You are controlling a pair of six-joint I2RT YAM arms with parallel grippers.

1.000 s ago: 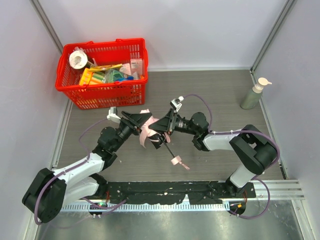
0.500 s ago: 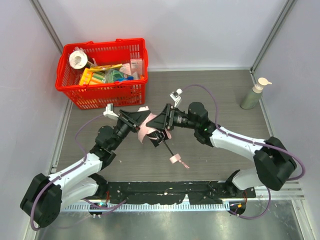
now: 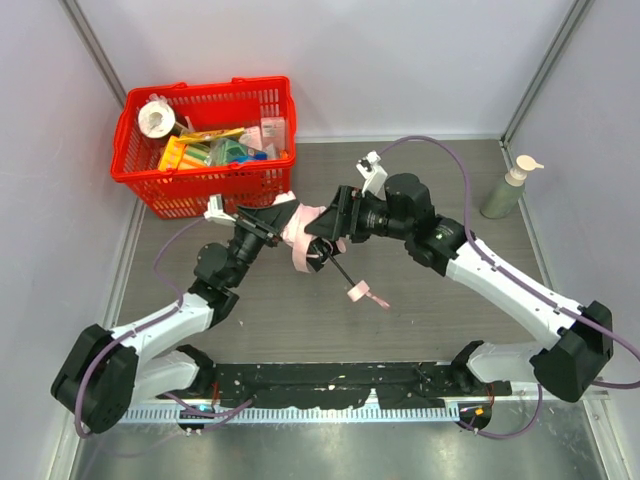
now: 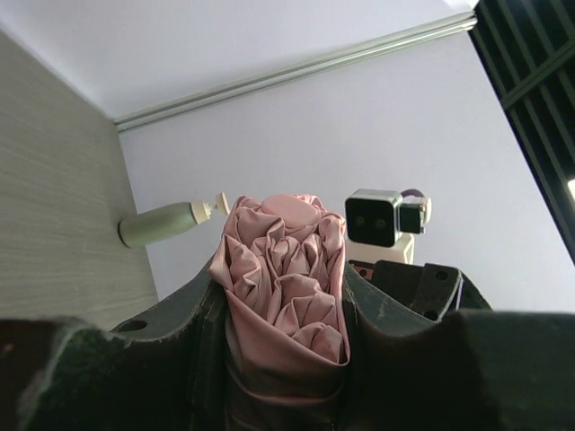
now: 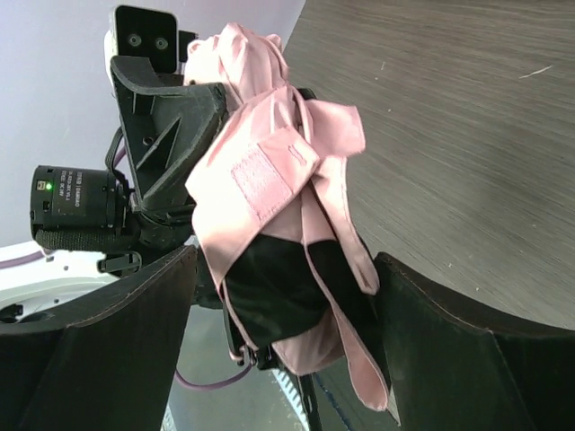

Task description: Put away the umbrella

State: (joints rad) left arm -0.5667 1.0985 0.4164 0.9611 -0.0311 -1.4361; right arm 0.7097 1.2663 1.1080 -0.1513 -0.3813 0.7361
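The umbrella (image 3: pixel 300 242) is a pale pink folded bundle held above the table's middle, its thin black shaft (image 3: pixel 340 272) running down-right to the small pink handle (image 3: pixel 357 292) and strap. My left gripper (image 3: pixel 284 228) is shut on the bunched fabric; in the left wrist view the folds (image 4: pixel 286 269) fill the space between the left gripper's (image 4: pixel 283 301) dark fingers. My right gripper (image 3: pixel 320 238) stands open around the bundle's shaft end. In the right wrist view the right gripper's (image 5: pixel 286 269) jaws sit wide on either side of the umbrella (image 5: pixel 269 180), with a gap on the left.
A red plastic basket (image 3: pixel 205 188) full of small goods stands at the back left, close behind the left gripper. A green pump bottle (image 3: pixel 505 190) is at the back right by the wall, and it also appears in the left wrist view (image 4: pixel 166 224). Grey walls enclose the table.
The right gripper's jaws have opened off the umbrella and the right arm has stretched out. The umbrella, held by the left gripper, has shifted slightly toward the basket.
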